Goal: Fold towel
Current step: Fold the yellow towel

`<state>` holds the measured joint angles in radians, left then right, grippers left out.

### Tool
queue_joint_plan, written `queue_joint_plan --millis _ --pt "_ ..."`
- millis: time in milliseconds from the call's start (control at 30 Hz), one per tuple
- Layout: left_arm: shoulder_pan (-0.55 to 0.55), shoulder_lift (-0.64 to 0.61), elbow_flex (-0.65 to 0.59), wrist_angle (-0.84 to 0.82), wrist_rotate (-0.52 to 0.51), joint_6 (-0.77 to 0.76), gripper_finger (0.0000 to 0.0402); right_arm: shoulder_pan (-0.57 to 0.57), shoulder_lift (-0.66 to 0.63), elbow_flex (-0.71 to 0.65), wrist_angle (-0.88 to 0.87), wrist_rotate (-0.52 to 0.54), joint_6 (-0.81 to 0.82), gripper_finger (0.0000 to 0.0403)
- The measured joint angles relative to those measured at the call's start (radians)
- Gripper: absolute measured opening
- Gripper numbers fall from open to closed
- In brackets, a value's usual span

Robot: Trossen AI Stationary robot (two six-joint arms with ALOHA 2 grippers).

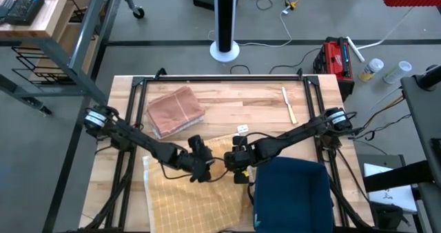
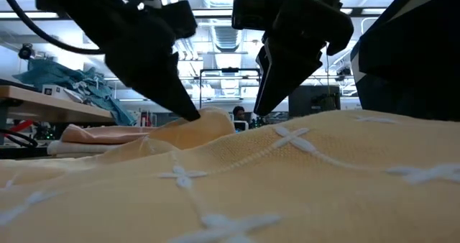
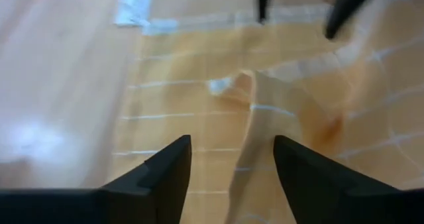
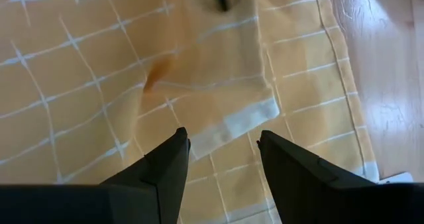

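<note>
A yellow towel (image 1: 180, 195) with a white grid lies spread on the table's near left part, rumpled at its far right corner. A corner flap (image 4: 225, 95) with a white hem is folded over onto the towel, and a raised ridge (image 3: 255, 118) stands beside it. My left gripper (image 1: 200, 169) is open, with its fingers on either side of the ridge in its wrist view (image 3: 232, 141). My right gripper (image 1: 239, 169) is open, right above the flap (image 4: 222, 134). In the low view both point down at the towel (image 2: 287, 178). My left gripper (image 2: 190, 112) comes down slanting onto the raised ridge; the fingertips show in front of the towel, but I cannot tell whether it touches. My right gripper (image 2: 260, 108) comes down slanting at the folded corner; it is held above the flap, not touching it.
A folded pink-brown towel (image 1: 176, 110) lies at the far left. A dark blue bulky thing (image 1: 289, 191) sits at the near right, close to my right arm. A pale stick-like tool (image 1: 288, 104) and a white tag (image 1: 242, 128) lie on the bare wood. Black rails (image 1: 220, 79) frame the table.
</note>
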<state>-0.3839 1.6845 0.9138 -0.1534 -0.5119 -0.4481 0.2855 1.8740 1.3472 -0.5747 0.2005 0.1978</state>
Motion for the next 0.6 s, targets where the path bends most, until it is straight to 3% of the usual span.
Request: queue_joint_plan --millis 133,233,333,467,600 --pt "0.005 0.037 0.0 0.072 0.108 0.018 0.0211 0.0 -0.006 0.0 0.0 -0.027 0.002 0.0181" --pt "0.0 0.074 0.0 0.165 0.163 0.042 0.019 0.0 -0.015 0.0 0.003 -0.058 0.005 0.0181" --pt "-0.023 0.095 0.004 0.202 0.193 0.064 0.0141 0.002 -0.015 0.0 0.003 -0.078 0.012 0.0181" --pt "-0.077 0.088 0.005 0.197 0.209 0.08 0.0033 0.003 -0.014 -0.003 0.013 -0.078 0.009 0.0181" --pt "-0.13 0.08 0.005 0.232 0.208 0.061 0.0014 0.002 -0.013 -0.017 0.055 -0.075 -0.008 0.0181"
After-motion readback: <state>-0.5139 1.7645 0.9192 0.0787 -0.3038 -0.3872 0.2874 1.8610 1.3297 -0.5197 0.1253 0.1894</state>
